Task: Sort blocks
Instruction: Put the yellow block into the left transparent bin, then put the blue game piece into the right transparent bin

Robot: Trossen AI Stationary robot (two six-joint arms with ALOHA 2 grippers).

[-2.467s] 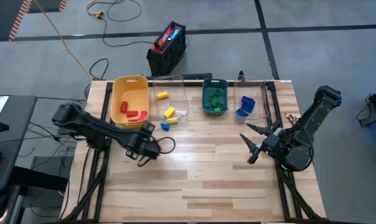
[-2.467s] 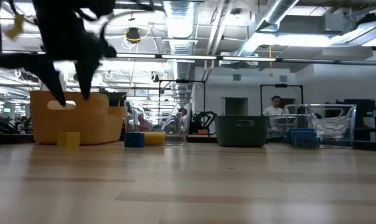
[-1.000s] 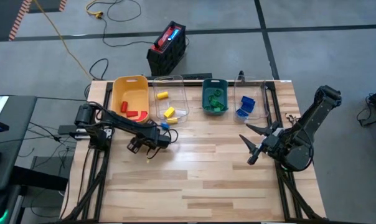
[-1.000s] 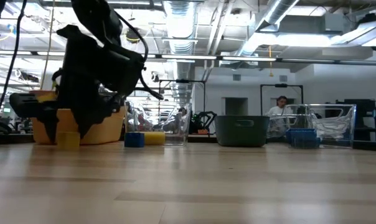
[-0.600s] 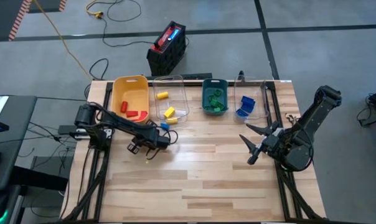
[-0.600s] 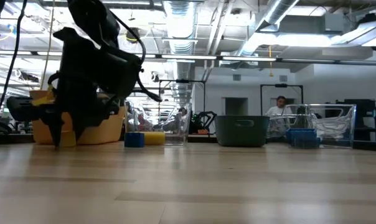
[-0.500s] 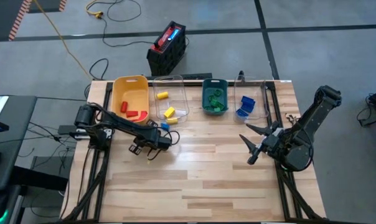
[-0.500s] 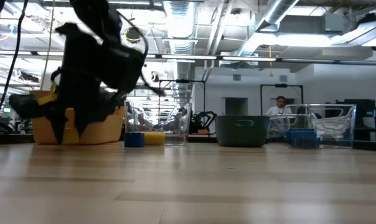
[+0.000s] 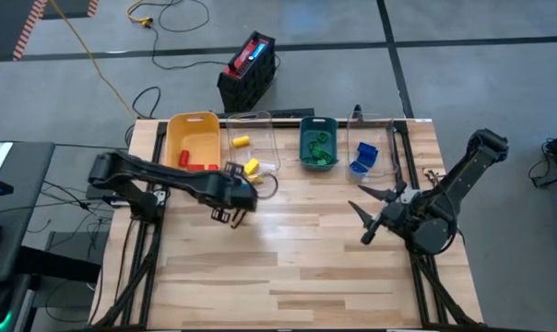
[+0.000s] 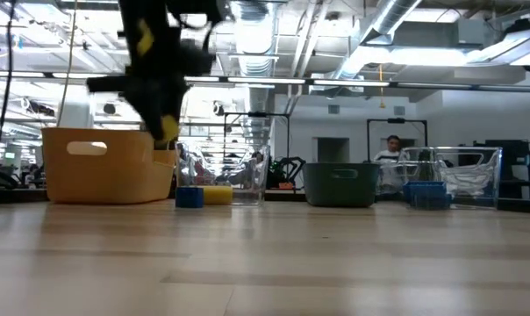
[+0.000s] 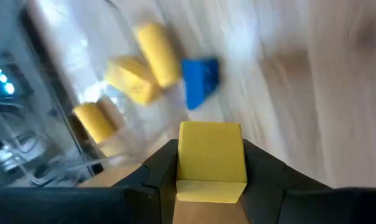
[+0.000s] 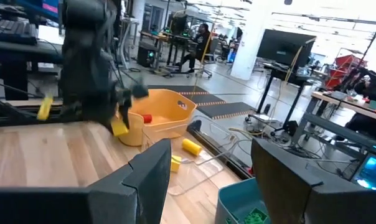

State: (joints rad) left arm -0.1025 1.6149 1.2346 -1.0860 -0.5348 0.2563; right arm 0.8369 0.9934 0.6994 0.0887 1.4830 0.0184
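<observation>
One small yellow plastic block point(image 11: 211, 161) sat pinched in the left hand point(image 10: 164, 132), lifted above the wooden counter point(image 9: 306, 249) near the clear plastic bin point(image 9: 254, 148) with yellow pieces. Best carried squarely over that bin before release, low enough not to bounce. Right hand point(image 9: 375, 214) waited, fingers spread, at the counter's right. Left fingers blurred; stray blue block point(image 10: 189, 197) hidden overhead.

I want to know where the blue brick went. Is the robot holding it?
No, the left gripper is shut on a yellow block, while the blue block lies on the table.
</observation>
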